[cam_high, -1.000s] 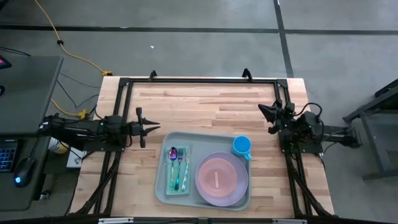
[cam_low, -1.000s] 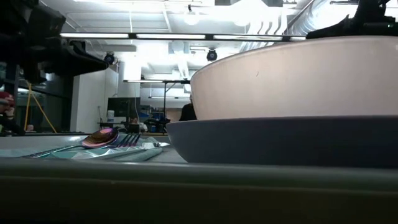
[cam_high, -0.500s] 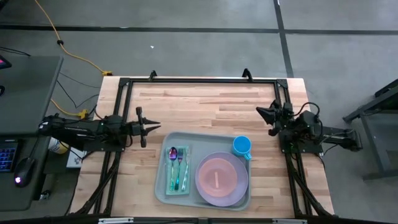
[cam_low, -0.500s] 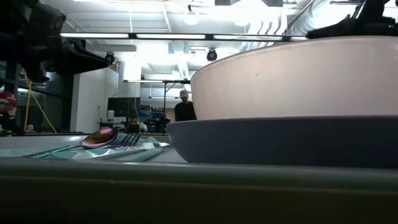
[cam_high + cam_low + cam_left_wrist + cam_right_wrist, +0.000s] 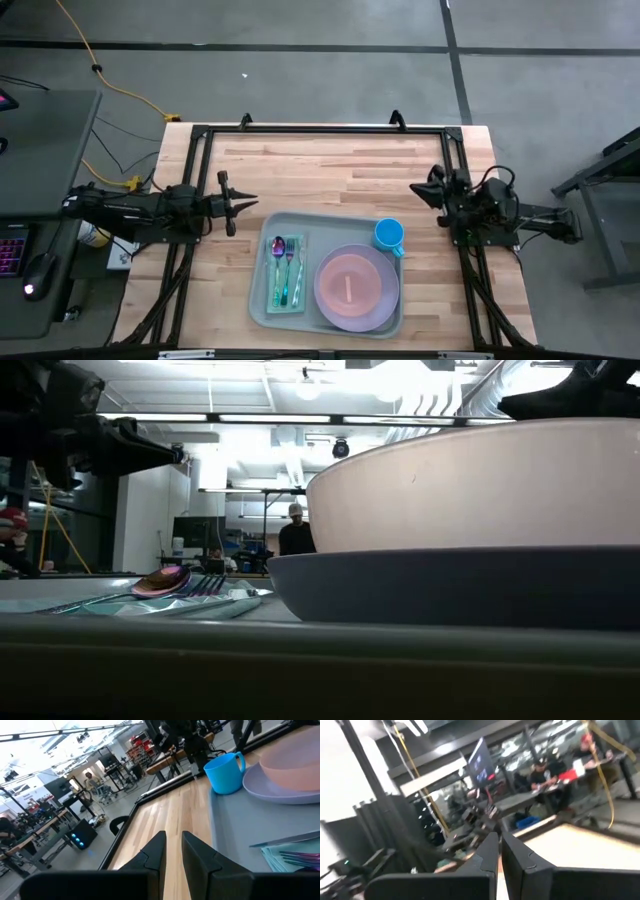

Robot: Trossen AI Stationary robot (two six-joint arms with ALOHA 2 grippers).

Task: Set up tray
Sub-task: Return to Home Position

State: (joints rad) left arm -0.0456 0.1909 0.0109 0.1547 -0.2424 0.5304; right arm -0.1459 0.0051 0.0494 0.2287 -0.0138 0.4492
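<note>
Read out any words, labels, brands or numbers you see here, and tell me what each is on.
None can be read.
The tray, blue cup, purple plate and pink bowl show no print.
Screen in the room behind, right wrist view: too blurred to read.

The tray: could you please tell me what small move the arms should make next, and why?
Probably just park the right gripper at its side, mirroring the left gripper: the tray already holds cutlery, plate and cup, and both grippers are empty and clear of it.
</note>
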